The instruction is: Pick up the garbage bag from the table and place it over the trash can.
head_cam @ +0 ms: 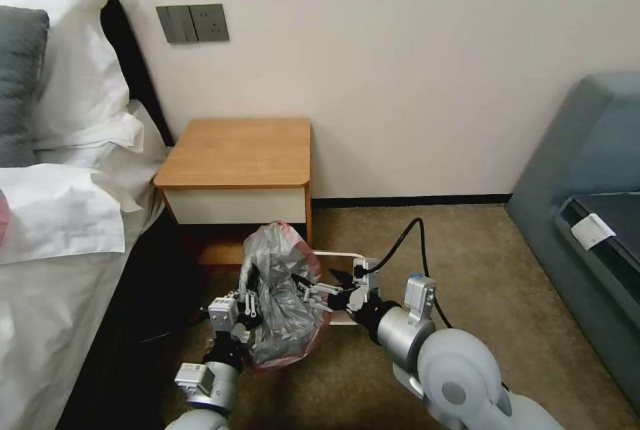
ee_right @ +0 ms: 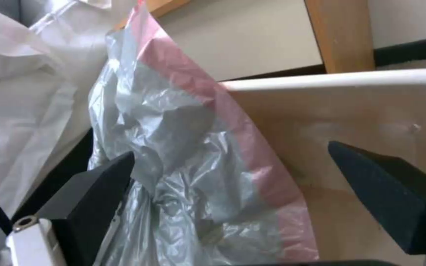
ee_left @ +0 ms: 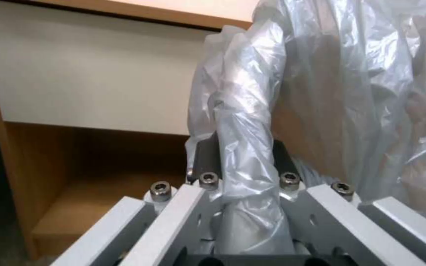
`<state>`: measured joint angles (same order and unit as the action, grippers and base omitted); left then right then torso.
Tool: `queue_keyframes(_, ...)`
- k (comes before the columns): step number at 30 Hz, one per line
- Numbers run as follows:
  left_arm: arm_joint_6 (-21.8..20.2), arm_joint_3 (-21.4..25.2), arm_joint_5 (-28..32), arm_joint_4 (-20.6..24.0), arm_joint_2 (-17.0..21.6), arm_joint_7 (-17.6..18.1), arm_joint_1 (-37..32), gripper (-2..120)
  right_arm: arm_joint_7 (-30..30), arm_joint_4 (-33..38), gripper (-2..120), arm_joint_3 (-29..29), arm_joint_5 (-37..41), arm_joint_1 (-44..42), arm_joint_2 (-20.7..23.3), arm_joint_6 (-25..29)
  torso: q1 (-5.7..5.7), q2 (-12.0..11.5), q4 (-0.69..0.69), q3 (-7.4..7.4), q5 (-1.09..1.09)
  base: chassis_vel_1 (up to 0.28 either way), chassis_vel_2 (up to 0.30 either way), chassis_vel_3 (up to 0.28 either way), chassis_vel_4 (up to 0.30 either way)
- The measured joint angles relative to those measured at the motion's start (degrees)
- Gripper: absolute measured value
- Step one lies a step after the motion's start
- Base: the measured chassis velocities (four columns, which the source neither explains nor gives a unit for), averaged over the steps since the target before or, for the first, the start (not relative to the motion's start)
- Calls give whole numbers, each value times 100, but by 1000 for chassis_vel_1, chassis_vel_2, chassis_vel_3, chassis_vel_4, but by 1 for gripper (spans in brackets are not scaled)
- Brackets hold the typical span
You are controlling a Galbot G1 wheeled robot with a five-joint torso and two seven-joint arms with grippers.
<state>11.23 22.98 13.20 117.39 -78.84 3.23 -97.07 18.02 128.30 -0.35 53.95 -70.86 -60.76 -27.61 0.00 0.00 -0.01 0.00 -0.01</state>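
Garbage bag [head_cam: 283, 290] in front of the bedside table [head_cam: 240, 153], down low over the trash can [head_cam: 337, 255]. Trash can mostly hidden behind the bag. Left gripper [ee_left: 245, 162] pinching a twist of bag between its fingers [ee_left: 205, 155]. Right gripper [ee_right: 233, 177] beside the bag, fingers [ee_right: 381, 184] spread wide, one touching plastic.

Garbage bag [head_cam: 283, 297] over trash can [head_cam: 337, 263], before table [head_cam: 237, 153].
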Motion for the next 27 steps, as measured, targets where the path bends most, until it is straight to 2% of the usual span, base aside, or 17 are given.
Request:
queue_keyframes(3,-36,-18,7,7,-2,-1,2,7,-517,-299,100,119,477,156,-17,-27,0,0,1,0,1,0,0,0,0)
queue_keyframes(4,-36,-18,7,7,-2,-1,2,7,-517,-299,100,119,477,156,-17,-27,0,0,1,0,1,0,0,0,0)
queue_keyframes(6,-92,-22,7,7,7,1,2,7,-1015,-546,100,232,738,260,-29,-43,0,0,0,0,1,0,0,0,0)
queue_keyframes(20,-183,-70,157,120,28,-7,-14,7,-2209,-1230,99,189,627,621,40,75,0,0,1,0,1,0,0,0,0)
queue_keyframes(24,-197,-59,185,141,29,-15,-14,7,-2385,-1260,91,138,616,648,82,125,0,0,1,0,1,0,0,0,0)
queue_keyframes(25,-198,-59,191,144,25,-19,-12,7,-2388,-1260,87,130,617,649,83,131,0,0,0,0,1,0,0,0,0)
queue_keyframes(26,-202,-60,197,147,20,-25,-9,7,-2387,-1262,77,116,615,652,76,143,0,0,0,0,1,0,0,0,0)
queue_keyframes(27,-202,-60,197,147,20,-25,-9,7,-2387,-1262,77,116,615,652,76,143,0,0,0,0,1,0,0,0,0)
